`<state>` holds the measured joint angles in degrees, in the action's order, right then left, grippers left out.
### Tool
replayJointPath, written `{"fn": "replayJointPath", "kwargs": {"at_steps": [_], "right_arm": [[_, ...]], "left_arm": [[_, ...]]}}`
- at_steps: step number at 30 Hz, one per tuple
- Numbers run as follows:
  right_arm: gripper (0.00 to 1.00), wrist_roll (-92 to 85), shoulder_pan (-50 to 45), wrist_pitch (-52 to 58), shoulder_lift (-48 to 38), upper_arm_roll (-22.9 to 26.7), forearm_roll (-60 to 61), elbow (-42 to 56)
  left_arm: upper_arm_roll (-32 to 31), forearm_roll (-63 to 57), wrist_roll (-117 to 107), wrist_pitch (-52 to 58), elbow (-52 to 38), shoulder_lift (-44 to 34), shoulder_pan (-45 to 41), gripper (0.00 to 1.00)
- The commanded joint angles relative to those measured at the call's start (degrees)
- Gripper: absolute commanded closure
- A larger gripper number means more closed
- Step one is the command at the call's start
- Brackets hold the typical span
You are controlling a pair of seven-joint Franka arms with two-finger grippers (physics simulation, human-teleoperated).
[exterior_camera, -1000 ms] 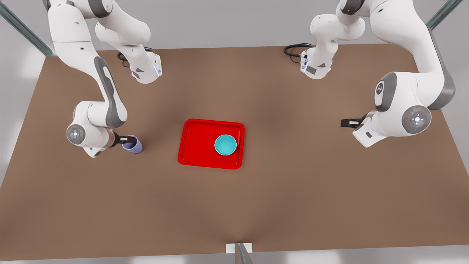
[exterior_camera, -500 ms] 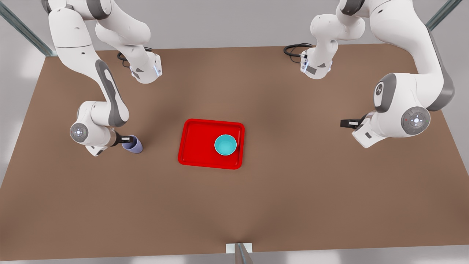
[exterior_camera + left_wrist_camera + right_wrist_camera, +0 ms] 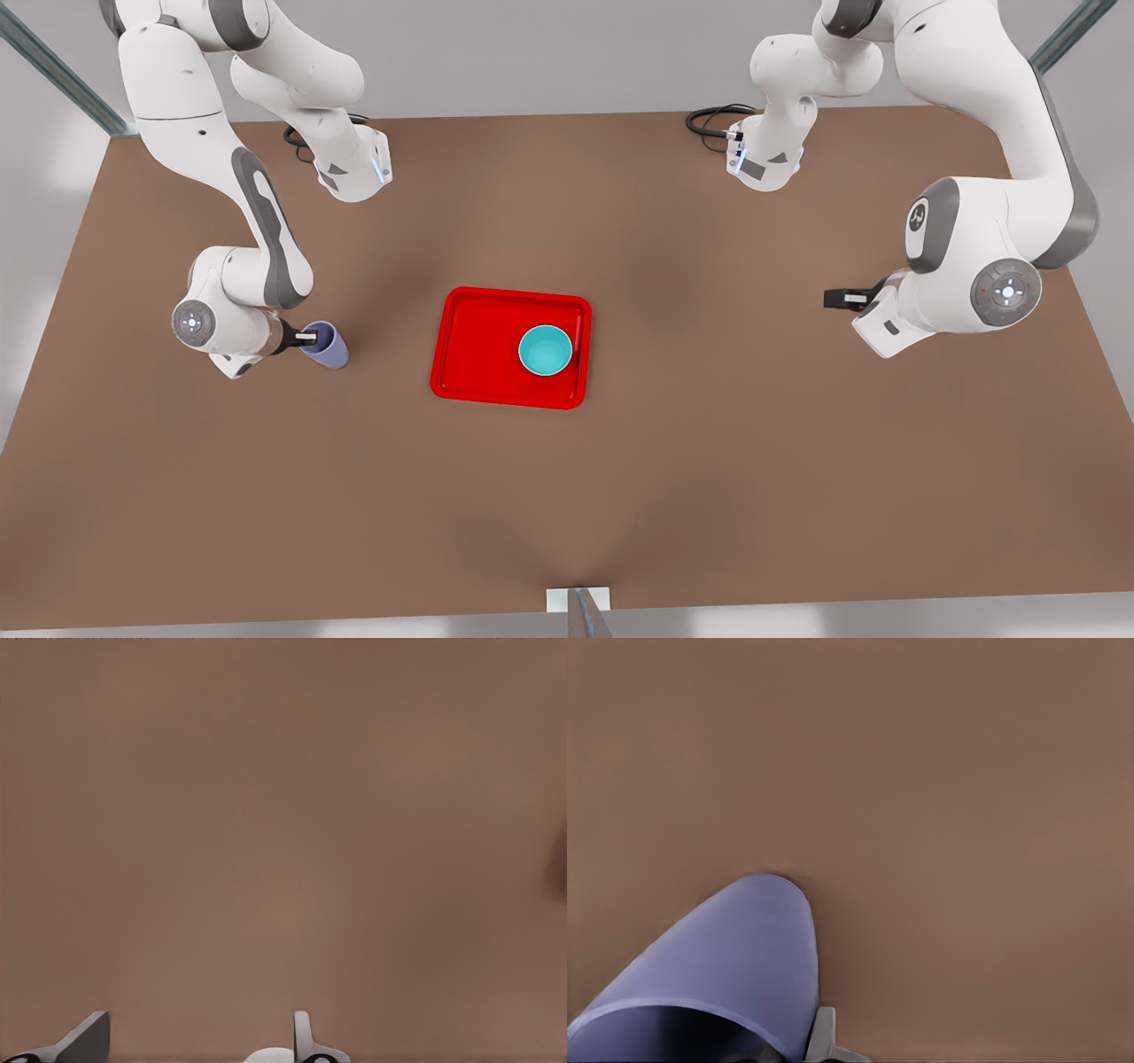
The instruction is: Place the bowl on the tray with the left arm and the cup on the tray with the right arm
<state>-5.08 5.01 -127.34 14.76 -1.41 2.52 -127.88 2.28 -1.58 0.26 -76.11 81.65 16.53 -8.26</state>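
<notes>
The teal bowl (image 3: 545,350) sits inside the red tray (image 3: 474,346), toward the tray's side on the front view's right. The lavender cup (image 3: 328,347) is over the table at the front view's left, well apart from the tray. My right gripper (image 3: 307,338) is shut on the cup's rim. In the right wrist view the cup (image 3: 735,957) is close up, with one finger (image 3: 825,1036) against the outside of its wall. My left gripper (image 3: 837,298) waits at the front view's right, open (image 3: 197,1043) over bare table.
The brown table (image 3: 709,443) stretches wide around the tray. Black cables (image 3: 713,120) lie by the arm bases at the back edge. A metal post (image 3: 580,607) stands at the middle of the front edge.
My right gripper and the cup have shifted a little toward the tray. The left arm, bowl and tray have stayed put.
</notes>
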Motion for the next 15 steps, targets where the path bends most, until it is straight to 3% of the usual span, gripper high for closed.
{"fn": "replayJointPath", "kwargs": {"at_steps": [1,10,15], "right_arm": [[0.79,0.2,0.0,0.0,0.0,0.0,-0.3,0.0],[0.79,2.6,-1.1,8.7,-0.4,-1.9,-0.4,6.3],[0.79,15.5,-1.0,16.0,-1.1,-11.3,-0.3,11.4]], "left_arm": [[0.0,0.0,0.0,0.0,0.0,0.0,0.1,0.0],[0.1,0.0,0.0,0.1,0.0,0.0,0.1,0.0],[0.1,0.0,0.0,0.0,0.0,0.0,0.1,0.0]]}}
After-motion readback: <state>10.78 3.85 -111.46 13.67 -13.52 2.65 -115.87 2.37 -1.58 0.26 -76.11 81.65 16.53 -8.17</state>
